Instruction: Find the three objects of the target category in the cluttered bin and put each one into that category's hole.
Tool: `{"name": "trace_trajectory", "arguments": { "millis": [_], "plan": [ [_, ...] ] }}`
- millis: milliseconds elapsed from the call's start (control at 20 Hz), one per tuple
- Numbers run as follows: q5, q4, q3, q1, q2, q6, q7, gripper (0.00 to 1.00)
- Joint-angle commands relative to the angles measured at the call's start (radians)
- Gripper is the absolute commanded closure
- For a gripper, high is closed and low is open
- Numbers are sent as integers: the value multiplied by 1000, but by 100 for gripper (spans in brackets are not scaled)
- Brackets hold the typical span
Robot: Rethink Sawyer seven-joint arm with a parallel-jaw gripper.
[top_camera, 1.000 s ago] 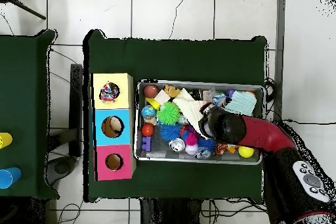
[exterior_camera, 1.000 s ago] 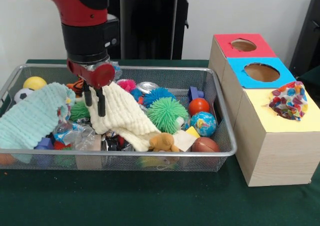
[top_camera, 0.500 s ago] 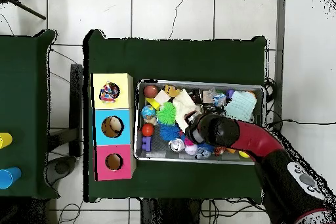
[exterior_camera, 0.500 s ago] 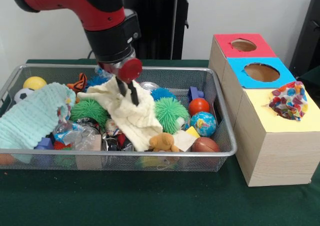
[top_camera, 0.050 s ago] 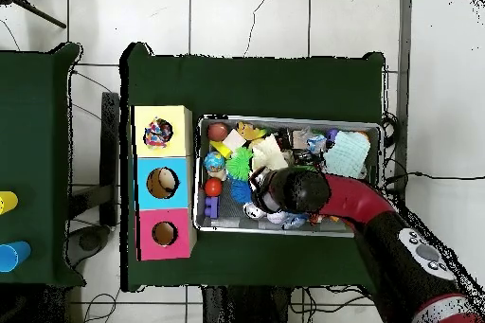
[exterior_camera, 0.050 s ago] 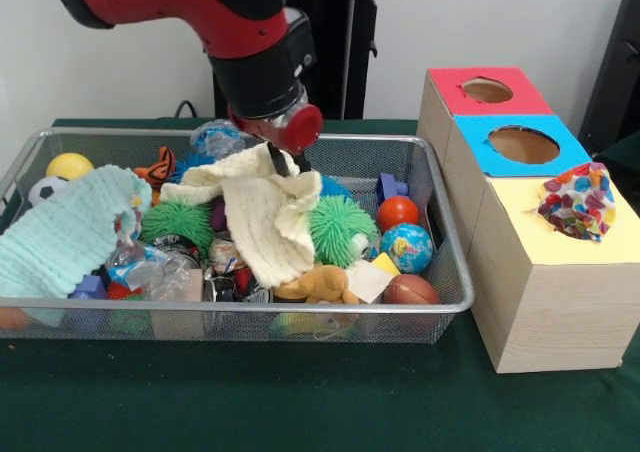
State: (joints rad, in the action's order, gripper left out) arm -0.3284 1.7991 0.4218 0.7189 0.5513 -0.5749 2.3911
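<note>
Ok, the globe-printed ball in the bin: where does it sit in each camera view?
Front view: the globe ball lies at the bin's right end, just below the orange ball.
Overhead view: the globe ball lies at the bin's left end, just above the orange ball.
Shared landmark: in both views it sits at the bin end nearest the yellow-topped box.

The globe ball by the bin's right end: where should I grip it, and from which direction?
Take the globe ball across its middle, coming straight down from above. Its top is uncovered, but the orange ball sits close behind it and the brown ball in front, so closing the fingers along the bin's length looks likelier to find room. Round, it may roll.
</note>
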Motion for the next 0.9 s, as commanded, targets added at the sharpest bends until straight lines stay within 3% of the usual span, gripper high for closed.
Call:
{"name": "trace_trajectory", "arguments": {
  "millis": [50,300,450,650,900],
  "plan": [
    [-133,-102,-23,-66,-38,156,-59,100],
    [-197,-151,-80,-122,-33,214,-7,100],
    [-191,-121,-146,-180,54,203,66,100],
    [-162,-108,-209,-240,196,96,77,100],
    [-158,-152,-265,-276,298,-49,-1,100]
  ]
}}
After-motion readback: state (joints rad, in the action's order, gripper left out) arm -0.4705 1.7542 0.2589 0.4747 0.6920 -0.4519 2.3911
